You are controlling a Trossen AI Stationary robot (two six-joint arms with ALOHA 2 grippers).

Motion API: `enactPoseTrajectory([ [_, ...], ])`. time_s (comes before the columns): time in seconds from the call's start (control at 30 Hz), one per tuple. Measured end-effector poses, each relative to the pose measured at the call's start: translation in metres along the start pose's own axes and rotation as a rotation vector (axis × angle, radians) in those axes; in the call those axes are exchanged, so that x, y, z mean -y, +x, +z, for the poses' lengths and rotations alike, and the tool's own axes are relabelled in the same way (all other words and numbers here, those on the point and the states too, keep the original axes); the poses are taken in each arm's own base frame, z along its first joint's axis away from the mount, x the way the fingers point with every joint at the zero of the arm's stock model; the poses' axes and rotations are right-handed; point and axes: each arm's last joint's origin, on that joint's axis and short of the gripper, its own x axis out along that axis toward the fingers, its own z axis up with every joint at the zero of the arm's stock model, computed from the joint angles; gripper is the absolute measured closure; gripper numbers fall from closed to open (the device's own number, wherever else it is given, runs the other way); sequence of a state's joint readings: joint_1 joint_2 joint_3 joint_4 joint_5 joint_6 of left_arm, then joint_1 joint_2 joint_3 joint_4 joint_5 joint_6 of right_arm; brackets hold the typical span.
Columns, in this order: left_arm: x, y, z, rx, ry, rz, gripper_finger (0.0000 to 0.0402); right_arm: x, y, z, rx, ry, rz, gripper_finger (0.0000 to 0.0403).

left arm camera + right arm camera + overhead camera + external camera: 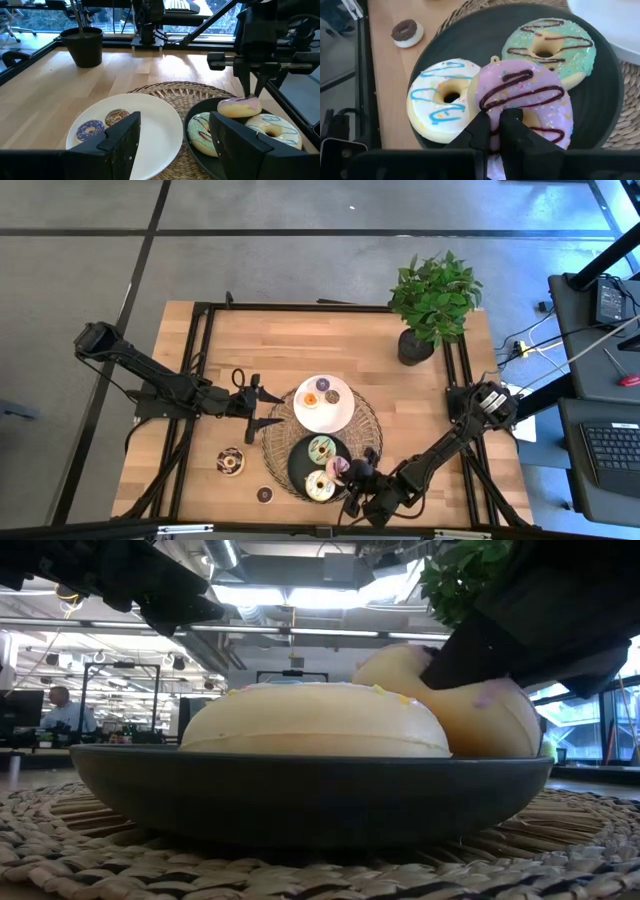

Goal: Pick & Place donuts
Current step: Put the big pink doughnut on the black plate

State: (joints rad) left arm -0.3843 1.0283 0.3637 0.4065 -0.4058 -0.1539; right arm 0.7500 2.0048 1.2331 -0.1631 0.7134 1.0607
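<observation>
Over the near right edge of the black plate, the right gripper is pinching the rim of the pink donut, its two fingers closed on the ring. The pink donut is sitting tilted, leaning across the cream donut with blue stripes and lying beside the green donut; all three are resting on the black plate. That plate is lying on the near part of a round woven mat, and a white plate is lying on the mat's far part, carrying a small purple donut and a small orange donut side by side.

Left of the mat, the left gripper is hanging just beside the white plate with its fingers spread apart and holding nothing. On the bare wooden table, a chocolate donut is lying to the left of the black plate, and a small brown donut is lying nearer the near edge. A potted plant is standing at the far right corner.
</observation>
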Motion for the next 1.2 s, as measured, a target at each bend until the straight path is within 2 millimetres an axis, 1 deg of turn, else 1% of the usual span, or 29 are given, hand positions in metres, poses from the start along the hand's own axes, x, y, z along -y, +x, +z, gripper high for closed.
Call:
enactPoseTrajectory([
  [0.13,0.0,0.0,0.0,0.0,0.0,0.0,0.0171,0.003,0.001,-0.001,-0.003,-0.019,-0.008,0.0357],
  [0.4,0.0,0.0,0.0,0.0,0.0,0.0,0.0171,0.003,0.001,0.0,0.012,-0.038,-0.022,0.0271],
  [0.57,0.0,0.0,0.0,0.0,0.0,0.0,0.0171,0.002,-0.004,0.006,0.02,-0.068,-0.014,0.0239],
  [0.67,0.001,0.0,-0.001,-0.008,-0.006,-0.02,0.0171,0.004,-0.009,0.01,0.005,-0.077,-0.026,0.023],
  [0.8,0.001,0.0,-0.002,-0.029,-0.035,-0.051,0.0171,0.005,-0.014,0.014,-0.003,-0.083,-0.033,0.0229],
  [0.97,0.002,0.0,-0.003,-0.035,-0.04,-0.064,0.0171,0.008,-0.009,0.017,-0.067,-0.064,-0.006,0.0232],
  [1.07,0.002,0.0,-0.003,-0.034,-0.054,-0.063,0.0171,0.011,-0.005,0.018,-0.116,-0.069,0.01,0.0225],
  [1.2,0.002,0.0,-0.003,-0.035,-0.062,-0.064,0.0171,0.012,-0.003,0.019,-0.122,-0.089,0.011,0.0214],
])
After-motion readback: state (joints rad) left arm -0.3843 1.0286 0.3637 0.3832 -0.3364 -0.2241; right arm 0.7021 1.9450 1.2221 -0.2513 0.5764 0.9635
